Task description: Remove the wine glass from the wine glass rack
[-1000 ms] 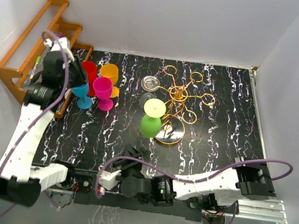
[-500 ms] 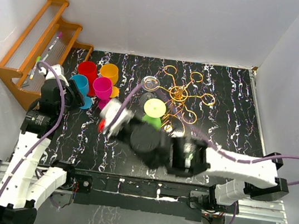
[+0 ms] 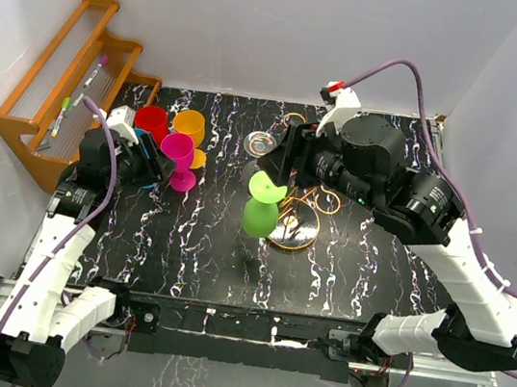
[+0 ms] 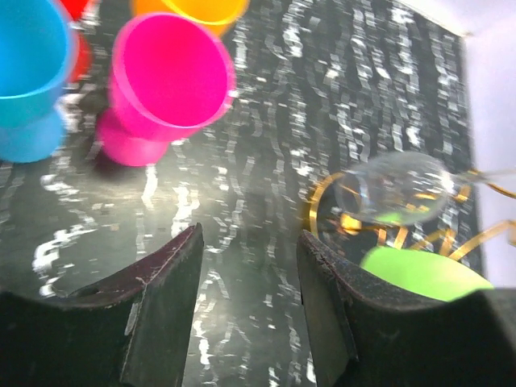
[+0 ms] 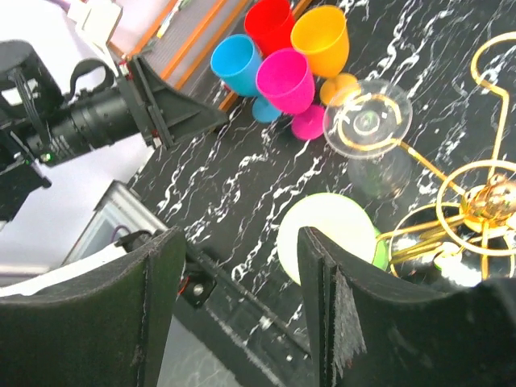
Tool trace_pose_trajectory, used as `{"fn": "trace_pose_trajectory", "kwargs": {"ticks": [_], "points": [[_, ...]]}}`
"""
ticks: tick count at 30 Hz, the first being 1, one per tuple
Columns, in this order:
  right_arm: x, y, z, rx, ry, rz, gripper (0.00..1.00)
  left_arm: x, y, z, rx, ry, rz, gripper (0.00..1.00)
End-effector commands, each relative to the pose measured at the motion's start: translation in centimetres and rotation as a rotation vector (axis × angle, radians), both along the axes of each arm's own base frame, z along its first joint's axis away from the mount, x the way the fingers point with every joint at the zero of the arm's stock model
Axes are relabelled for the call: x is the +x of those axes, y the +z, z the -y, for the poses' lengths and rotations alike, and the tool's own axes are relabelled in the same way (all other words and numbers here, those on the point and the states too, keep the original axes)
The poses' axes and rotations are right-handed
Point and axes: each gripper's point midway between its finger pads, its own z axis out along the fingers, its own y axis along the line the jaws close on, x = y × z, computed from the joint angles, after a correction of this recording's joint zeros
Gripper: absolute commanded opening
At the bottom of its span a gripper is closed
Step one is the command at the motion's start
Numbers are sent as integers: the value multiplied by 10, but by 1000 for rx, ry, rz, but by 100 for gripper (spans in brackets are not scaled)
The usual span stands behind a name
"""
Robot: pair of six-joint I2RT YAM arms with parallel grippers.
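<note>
No legible writing, brand, number or sign in any view: none to read on the rack (image 3: 297, 230), the glass (image 3: 262, 143), the cups (image 3: 176, 150) or the shelf (image 3: 15, 130).

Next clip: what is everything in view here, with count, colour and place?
wine glass rack: one, gold wire, centre-right of table
clear wine glass: one, hanging upside down, rack's left side
green wine glass: one, hanging upside down, rack's near-left side
red glass, orange glass, pink glass, blue glass: one each, standing together, far left of table
wooden shelf: one, orange, left wall
pens: two, on shelf
table: one, black, white-veined
left hand: open, empty, beside coloured glasses
right hand: open, empty, above rack
</note>
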Motion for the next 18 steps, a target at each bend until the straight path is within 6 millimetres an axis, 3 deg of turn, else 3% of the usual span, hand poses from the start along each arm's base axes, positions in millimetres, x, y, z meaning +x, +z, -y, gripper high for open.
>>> {"fn": "trace_pose_trajectory", "kwargs": {"ticks": [1,6,12,18], "points": [[-13,-6,4,83,24,-132,60,-8,51,55,-218,-265,80,49],[4,-5,33,96,-140,-66,60,-30,91,90,-440,-449,85,49],[15,1,66,119,-289,16,58,-50,125,111,-600,-595,51,49],[22,3,87,96,-376,69,58,-56,116,133,-559,-682,-51,50]]}}
